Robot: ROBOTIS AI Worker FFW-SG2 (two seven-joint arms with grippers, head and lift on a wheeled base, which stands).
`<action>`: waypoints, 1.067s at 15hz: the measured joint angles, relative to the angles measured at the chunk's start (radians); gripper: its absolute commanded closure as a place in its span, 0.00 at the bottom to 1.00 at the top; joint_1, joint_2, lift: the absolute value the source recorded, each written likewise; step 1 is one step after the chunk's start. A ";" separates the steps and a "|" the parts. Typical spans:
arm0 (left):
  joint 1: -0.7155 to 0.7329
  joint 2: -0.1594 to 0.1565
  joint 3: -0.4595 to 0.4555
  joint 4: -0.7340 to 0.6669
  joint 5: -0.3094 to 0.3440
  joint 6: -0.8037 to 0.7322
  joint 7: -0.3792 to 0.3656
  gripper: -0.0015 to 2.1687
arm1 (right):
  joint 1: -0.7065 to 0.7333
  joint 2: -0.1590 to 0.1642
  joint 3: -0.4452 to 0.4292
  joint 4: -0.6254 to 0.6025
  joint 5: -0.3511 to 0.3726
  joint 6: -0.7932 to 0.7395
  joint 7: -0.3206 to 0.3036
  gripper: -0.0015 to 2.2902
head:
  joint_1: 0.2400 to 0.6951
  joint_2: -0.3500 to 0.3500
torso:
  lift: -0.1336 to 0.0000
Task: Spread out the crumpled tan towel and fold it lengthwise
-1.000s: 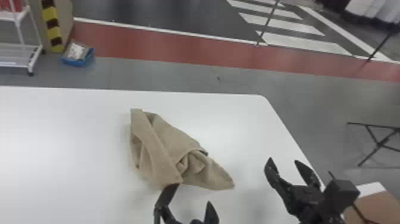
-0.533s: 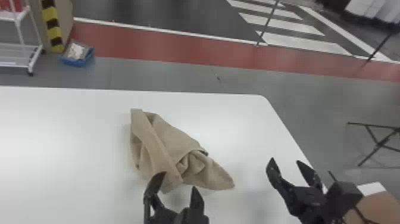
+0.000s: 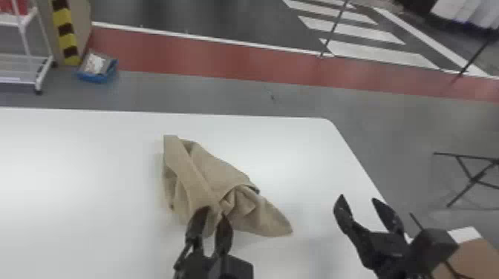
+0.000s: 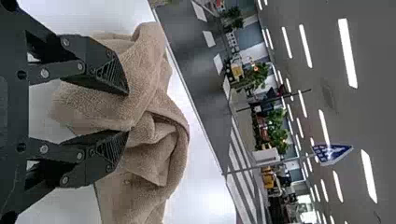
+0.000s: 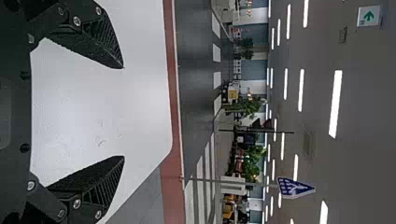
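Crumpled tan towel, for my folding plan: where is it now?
In the head view, the crumpled tan towel lies on the white table, mostly left of centre, its near edge by the left black pincer.

The tan towel (image 3: 219,170) lay crumpled on the white surface (image 3: 93,185), unfolded in no neat way; its cloth was plain and softly napped; it stretched slantwise, from a narrow, flat-ended tip at the far left to a tapered, rounded corner at the near right; a smooth band ran along its left part, over loose folds at the left edge; toward the near right, a curled edge framed a bunched knot of creases.
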State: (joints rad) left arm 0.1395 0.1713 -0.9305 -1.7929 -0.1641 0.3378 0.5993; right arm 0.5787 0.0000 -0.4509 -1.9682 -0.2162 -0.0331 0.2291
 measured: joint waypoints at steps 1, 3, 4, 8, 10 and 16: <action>0.001 0.002 0.000 -0.004 0.000 -0.010 0.011 0.99 | 0.000 0.000 0.000 0.000 -0.002 -0.004 0.001 0.10 | 1.00 0.00 | 0.07; 0.008 0.012 0.010 -0.021 0.000 -0.032 0.014 0.99 | 0.001 0.000 0.000 0.000 -0.005 -0.009 0.003 0.10 | 1.00 0.00 | 0.07; 0.016 0.024 0.024 -0.038 0.000 -0.041 0.008 0.99 | 0.002 0.000 0.000 0.001 -0.006 -0.012 0.005 0.10 | 1.00 0.00 | 0.07; 0.085 0.092 0.174 -0.169 0.027 -0.091 -0.082 0.99 | 0.003 0.000 0.002 0.000 -0.010 -0.019 0.006 0.09 | 1.00 0.00 | 0.07; 0.147 0.121 0.320 -0.276 0.095 -0.105 -0.169 0.99 | 0.002 0.000 0.005 -0.010 -0.010 -0.020 0.007 0.05 | 1.00 0.00 | 0.07; 0.258 0.126 0.778 -0.432 0.425 -0.032 -0.313 0.99 | -0.023 -0.002 0.006 -0.035 -0.012 -0.017 0.264 0.07 | 1.00 0.17 | 0.07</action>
State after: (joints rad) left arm 0.3976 0.2975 -0.1526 -2.2252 0.2610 0.3059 0.2867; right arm 0.5556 -0.0015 -0.4452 -2.0035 -0.2284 -0.0499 0.4932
